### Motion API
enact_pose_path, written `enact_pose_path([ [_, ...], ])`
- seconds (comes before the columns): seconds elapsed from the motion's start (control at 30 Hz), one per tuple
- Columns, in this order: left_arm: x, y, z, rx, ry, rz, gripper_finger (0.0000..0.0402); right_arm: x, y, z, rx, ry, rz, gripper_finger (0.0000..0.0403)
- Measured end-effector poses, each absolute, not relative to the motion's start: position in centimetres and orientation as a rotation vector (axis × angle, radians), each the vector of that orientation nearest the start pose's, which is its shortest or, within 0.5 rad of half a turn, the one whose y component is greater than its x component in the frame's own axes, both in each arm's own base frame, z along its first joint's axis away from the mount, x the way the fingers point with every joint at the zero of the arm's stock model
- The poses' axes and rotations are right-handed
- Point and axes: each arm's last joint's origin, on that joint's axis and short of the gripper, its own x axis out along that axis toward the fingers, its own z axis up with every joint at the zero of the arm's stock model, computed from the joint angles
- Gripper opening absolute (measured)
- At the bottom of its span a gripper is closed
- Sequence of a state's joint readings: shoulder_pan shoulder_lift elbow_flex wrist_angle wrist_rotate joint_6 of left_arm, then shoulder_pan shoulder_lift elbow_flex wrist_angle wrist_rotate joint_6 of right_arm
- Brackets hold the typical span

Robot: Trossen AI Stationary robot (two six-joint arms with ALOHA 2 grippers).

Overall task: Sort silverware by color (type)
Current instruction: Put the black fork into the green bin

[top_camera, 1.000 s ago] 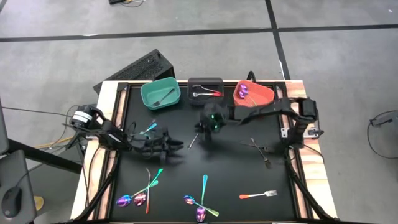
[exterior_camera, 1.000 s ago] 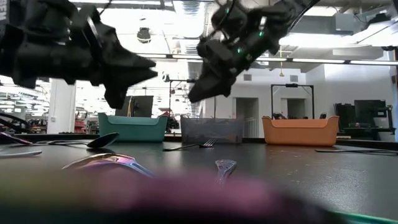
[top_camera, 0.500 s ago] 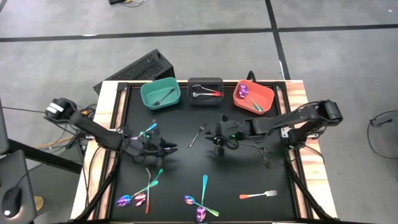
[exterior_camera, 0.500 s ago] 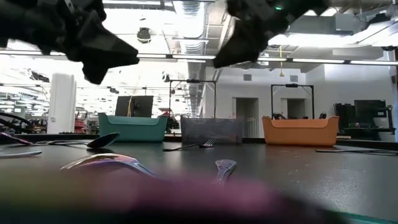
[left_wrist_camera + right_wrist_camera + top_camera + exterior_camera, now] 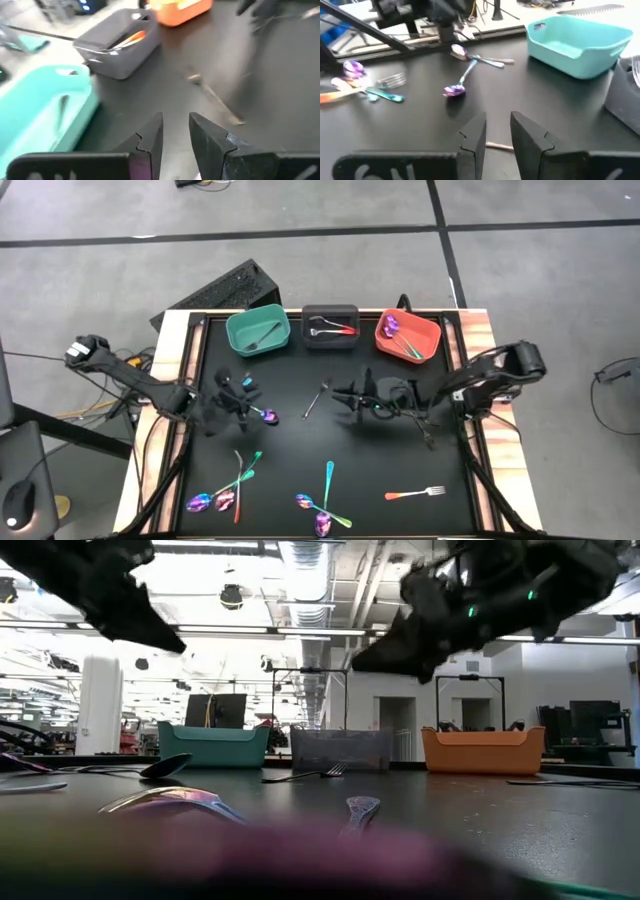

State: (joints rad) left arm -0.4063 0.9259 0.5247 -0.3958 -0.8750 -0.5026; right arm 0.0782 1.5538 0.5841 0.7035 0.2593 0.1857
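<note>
Silverware lies scattered on the black table. A grey fork (image 5: pixel 314 399) lies mid-table and shows in the left wrist view (image 5: pixel 215 98). An iridescent spoon (image 5: pixel 263 416), also in the right wrist view (image 5: pixel 456 88), lies beside my left gripper. Several iridescent pieces (image 5: pixel 228 498) and an orange-handled fork (image 5: pixel 415 493) lie near the front edge. My left gripper (image 5: pixel 238 396) hovers left of centre, slightly open and empty (image 5: pixel 175 131). My right gripper (image 5: pixel 347 394) hovers right of the grey fork, pointing toward the table's left, slightly open and empty (image 5: pixel 498 131).
Three bins stand along the far edge: teal (image 5: pixel 258 331) with a dark piece, dark grey (image 5: pixel 331 326) with orange-handled pieces, orange (image 5: pixel 407 336) with iridescent pieces. Dark forks (image 5: pixel 420 420) lie under my right arm. A black keyboard (image 5: pixel 225 290) sits behind the table.
My right gripper has come away from the dark grey bin, up and toward the table's near edge, and has turned to point toward the left. My left gripper has drawn back toward the table's left and far edge; the iridescent spoon now shows where it stood.
</note>
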Motion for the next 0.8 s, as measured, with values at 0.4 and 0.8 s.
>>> enact_pose_path([
  [0.4,17.4,5.7,23.0,0.104,0.554,0.760,0.0083,34.7,-1.6,19.9,-0.273,0.088,-0.354,0.0107],
  [0.8,16.9,11.7,21.5,-0.086,0.527,0.666,0.0083,35.1,-8.1,20.8,-0.014,0.200,-0.552,0.0107],
])
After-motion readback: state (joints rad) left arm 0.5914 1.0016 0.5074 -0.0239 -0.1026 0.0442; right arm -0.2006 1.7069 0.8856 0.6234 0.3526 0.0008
